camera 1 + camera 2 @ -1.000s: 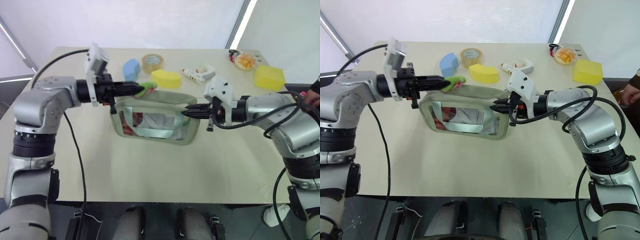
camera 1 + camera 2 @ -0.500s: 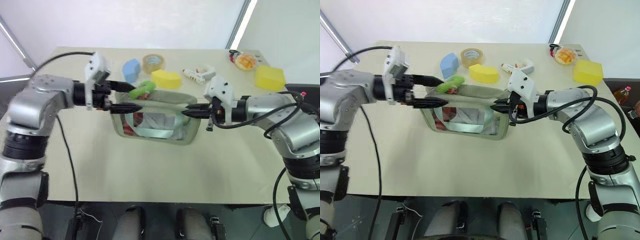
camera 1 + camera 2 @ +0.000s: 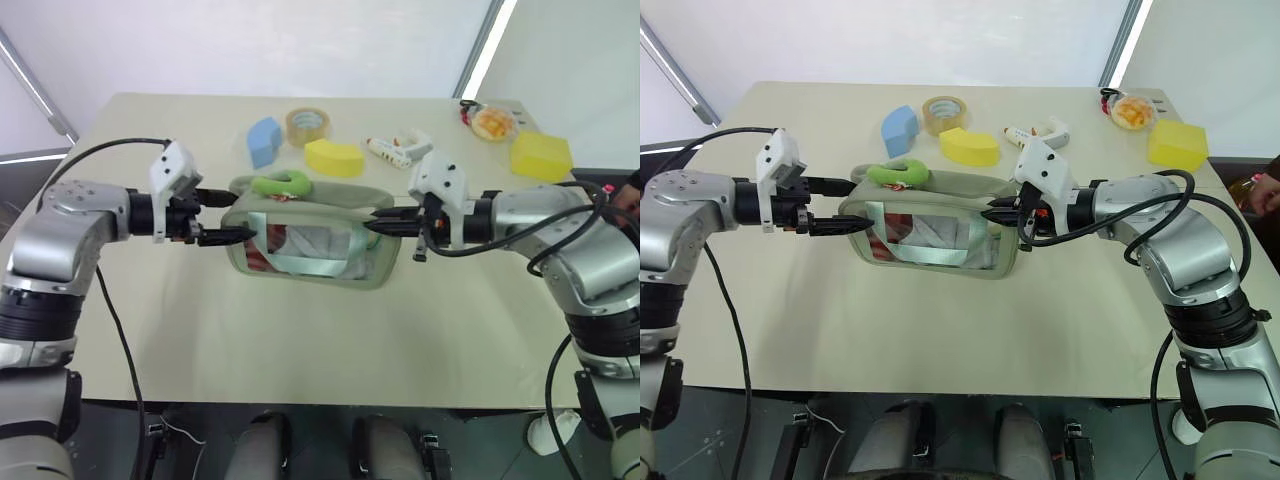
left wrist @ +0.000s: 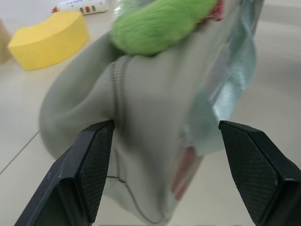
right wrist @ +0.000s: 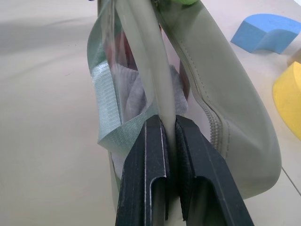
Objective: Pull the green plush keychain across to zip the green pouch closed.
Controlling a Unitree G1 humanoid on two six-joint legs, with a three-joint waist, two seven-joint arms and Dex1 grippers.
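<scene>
Pouch [image 3: 310, 240] contents blurred behind window

We think this is a robot test lab, not a home. The plain beige counter [image 3: 300, 330] stands before white curtain-like walls [image 3: 300, 40], and on it lie unrelated practice objects: foam blocks in blue [image 3: 263, 138] and yellow [image 3: 540, 155], a tape roll [image 3: 306, 126], a glue gun [image 3: 398, 148].

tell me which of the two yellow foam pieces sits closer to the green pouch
The yellow foam wedge just behind the green pouch, beside the tape roll; the other yellow foam block lies off at the table's far right corner.
</scene>
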